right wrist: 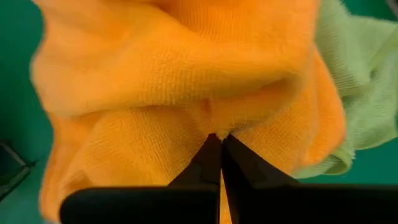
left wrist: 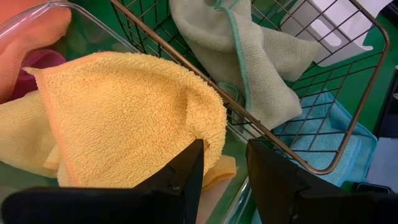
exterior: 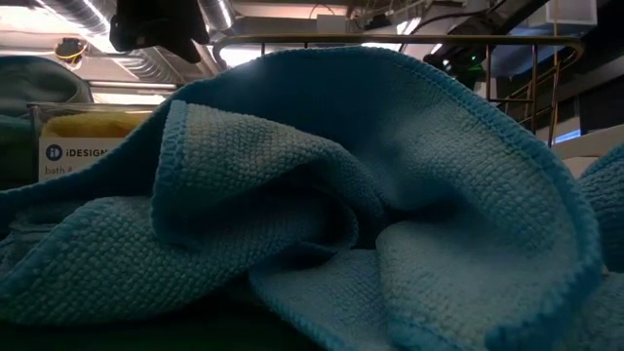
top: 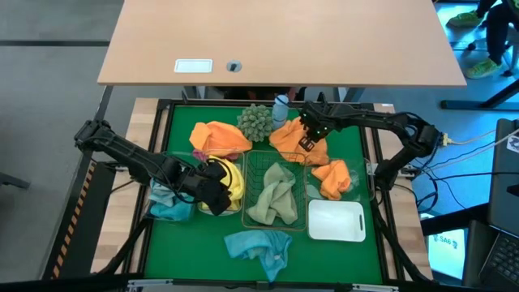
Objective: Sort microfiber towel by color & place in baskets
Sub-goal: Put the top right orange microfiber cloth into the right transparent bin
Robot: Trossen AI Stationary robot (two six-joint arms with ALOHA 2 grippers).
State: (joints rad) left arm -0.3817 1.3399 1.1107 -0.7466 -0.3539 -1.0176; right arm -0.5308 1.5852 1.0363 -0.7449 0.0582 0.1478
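My right gripper (top: 309,138) (right wrist: 219,140) is shut on a bunched orange towel (top: 290,146) (right wrist: 180,68) that lies on the green mat at the far middle. A light green cloth (right wrist: 367,74) lies at that towel's edge. My left gripper (top: 212,185) (left wrist: 224,168) stands open over a yellow towel (left wrist: 124,112) that lies in a clear bin (top: 235,174). Beside it, the wire-mesh basket (top: 306,188) holds light green towels (top: 274,199). A second orange towel (top: 219,136) lies on the mat at the far left. A third (top: 332,177) lies in a clear bin on the right. My right gripper pinches a raised fold on top of the orange towel (right wrist: 211,121) between its two fingertips. The fingers come from above and point steeply down. The rest of the towel spreads bunched below and around the fingers, over the mat.
A blue towel (top: 259,247) (exterior: 341,195) lies on the mat near the front edge and fills the low view. Another blue towel (top: 170,207) sits in a bin at the left. A white bin (top: 336,221) stands at the front right. A spiky ball (top: 255,120) and a small blue bottle (top: 281,105) stand at the far edge.
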